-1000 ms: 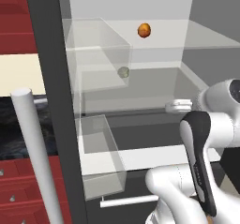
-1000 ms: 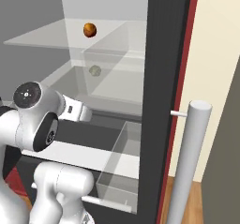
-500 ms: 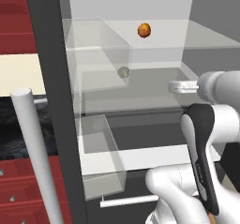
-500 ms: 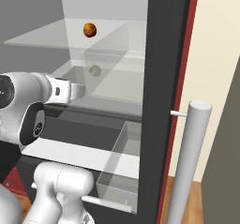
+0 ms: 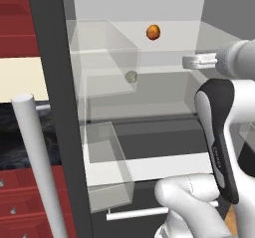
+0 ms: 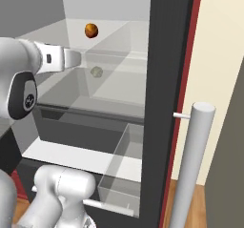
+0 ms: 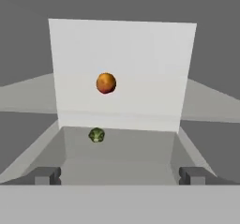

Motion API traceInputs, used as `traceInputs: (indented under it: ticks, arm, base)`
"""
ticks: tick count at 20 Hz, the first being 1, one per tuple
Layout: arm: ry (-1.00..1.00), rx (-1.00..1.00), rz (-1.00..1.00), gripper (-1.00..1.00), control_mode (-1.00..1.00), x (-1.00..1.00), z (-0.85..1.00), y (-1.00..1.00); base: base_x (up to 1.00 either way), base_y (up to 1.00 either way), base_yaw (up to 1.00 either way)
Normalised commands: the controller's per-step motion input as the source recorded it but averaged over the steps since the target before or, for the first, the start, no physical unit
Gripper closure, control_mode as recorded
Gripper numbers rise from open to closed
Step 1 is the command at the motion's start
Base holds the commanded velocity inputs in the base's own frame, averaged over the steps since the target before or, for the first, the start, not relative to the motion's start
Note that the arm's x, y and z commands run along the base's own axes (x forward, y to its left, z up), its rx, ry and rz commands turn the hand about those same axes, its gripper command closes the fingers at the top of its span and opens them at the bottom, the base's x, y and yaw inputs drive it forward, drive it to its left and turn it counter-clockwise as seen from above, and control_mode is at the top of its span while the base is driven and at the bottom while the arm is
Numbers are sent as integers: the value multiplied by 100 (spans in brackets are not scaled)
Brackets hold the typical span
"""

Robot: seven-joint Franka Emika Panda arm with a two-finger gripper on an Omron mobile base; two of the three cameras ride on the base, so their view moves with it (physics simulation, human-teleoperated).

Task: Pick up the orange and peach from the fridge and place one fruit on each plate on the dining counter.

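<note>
**Non-task items around the open fridge**

A small round greenish item (image 5: 131,76) is sitting on a lower glass shelf, beneath and apart from the fruit above. Red cabinets (image 5: 20,18) with drawers are standing to the left. A wooden floor (image 6: 177,208) is showing at lower right.

Arm (image 5: 224,147): glossy white rounded shells with a dark grey-black panel set into the link, faint pale lettering along that panel. Joint cap (image 6: 23,96) is dark grey, round, carrying a small white emblem. The hand (image 7: 120,175) ends in two small blocky grey fingertips (image 7: 47,175); its wrist piece (image 6: 56,60) is pale grey-white with a small dark mark.
</note>
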Motion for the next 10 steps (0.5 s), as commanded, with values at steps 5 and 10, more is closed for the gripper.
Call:
traceInputs:
  ticks: [5,10]
  arm:
    - [-3,0,0,-100,-100,50,15,16]
    - [2,4,0,-100,-100,68,7,0]
  base:
    - [0,0,0]
    - [0,0,0]
